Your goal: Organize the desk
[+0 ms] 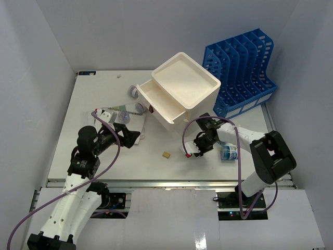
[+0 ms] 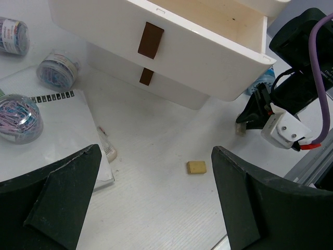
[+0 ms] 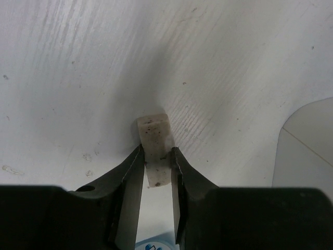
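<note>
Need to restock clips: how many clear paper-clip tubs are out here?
3 paper-clip tubs: one on the notebook, one beside the drawer box, one farther back on the desk. More may hide behind the box.

Block [image 3: 154, 134] end hidden btwn fingers [image 3: 130, 179]

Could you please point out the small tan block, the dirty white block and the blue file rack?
small tan block [image 2: 196, 166]: left wrist view, middle of its top face.
dirty white block [image 3: 153, 136]: right wrist view, its free upper end.
blue file rack [image 1: 240, 70]: top external view, on a middle divider.
</note>
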{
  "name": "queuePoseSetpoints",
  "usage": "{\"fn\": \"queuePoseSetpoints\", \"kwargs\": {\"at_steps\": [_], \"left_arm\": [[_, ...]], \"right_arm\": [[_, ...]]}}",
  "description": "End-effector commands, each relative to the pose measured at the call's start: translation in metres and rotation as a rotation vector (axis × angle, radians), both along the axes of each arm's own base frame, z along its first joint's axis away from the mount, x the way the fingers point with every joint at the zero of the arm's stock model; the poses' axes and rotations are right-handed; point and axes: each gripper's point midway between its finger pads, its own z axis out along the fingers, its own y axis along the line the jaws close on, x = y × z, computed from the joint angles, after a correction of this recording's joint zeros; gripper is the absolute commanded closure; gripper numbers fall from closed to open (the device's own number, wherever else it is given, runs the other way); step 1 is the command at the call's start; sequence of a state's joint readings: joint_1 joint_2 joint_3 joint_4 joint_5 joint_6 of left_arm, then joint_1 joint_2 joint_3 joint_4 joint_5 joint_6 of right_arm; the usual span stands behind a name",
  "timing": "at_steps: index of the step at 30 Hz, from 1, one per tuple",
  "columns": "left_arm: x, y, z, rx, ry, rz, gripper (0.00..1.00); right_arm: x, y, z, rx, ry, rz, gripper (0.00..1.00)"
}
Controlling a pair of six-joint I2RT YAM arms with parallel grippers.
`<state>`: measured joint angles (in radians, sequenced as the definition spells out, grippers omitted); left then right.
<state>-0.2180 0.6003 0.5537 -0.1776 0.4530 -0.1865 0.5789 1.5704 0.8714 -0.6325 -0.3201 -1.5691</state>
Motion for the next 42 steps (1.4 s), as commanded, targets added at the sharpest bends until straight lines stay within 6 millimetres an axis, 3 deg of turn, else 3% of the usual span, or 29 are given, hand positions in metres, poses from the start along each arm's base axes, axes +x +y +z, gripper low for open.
{"fn": "queuePoseSetpoints", "kwargs": {"at_steps": [1,5,10,12,16,17,22,26,30,33,37,42], "left_arm": [[-0.001,-0.001,0.005,-0.029,-0.002,0.004,0.02],[0.002,-0.003,0.0,-0.05,0.035,0.008,0.02],[0.001,-0.006,-0.003,-0.054,0.056,-0.011,0.02],[-0.002,-0.009,-0.002,-0.059,0.049,-0.037,0.02],[-0.013,-0.022,-0.007,-0.101,0.088,-0.126,0.02],[-0.017,-0.026,-0.01,-0.127,0.125,-0.143,0.02],[-0.027,-0.033,-0.017,-0.231,0.275,-0.145,0.02],[-0.031,-0.036,-0.026,-0.307,0.383,-0.122,0.02],[-0.03,-0.033,-0.041,-0.349,0.457,-0.053,0.02],[-0.029,-0.032,-0.054,-0.358,0.497,-0.011,0.02],[-0.031,-0.035,-0.066,-0.35,0.528,0.009,0.02],[-0.031,-0.042,-0.076,-0.339,0.559,0.027,0.02]], "right_arm": [[-0.033,-0.007,-0.015,-0.017,0.128,-0.106,0.87],[-0.051,0.019,0.037,0.155,0.209,-0.135,0.91],[-0.066,0.058,0.123,0.337,0.271,-0.121,0.92],[-0.076,0.071,0.145,0.362,0.298,-0.121,0.92],[-0.072,0.103,0.209,0.474,0.281,-0.115,0.92],[-0.062,0.114,0.235,0.534,0.258,-0.141,0.92],[0.004,0.144,0.318,0.724,0.107,-0.395,0.92],[0.044,0.155,0.325,0.756,0.076,-0.586,0.92],[0.077,0.157,0.308,0.75,0.025,-0.732,0.91],[0.09,0.155,0.301,0.741,-0.006,-0.792,0.87],[0.098,0.153,0.298,0.736,-0.027,-0.816,0.7],[0.098,0.152,0.29,0.717,-0.016,-0.813,0.33]]}}
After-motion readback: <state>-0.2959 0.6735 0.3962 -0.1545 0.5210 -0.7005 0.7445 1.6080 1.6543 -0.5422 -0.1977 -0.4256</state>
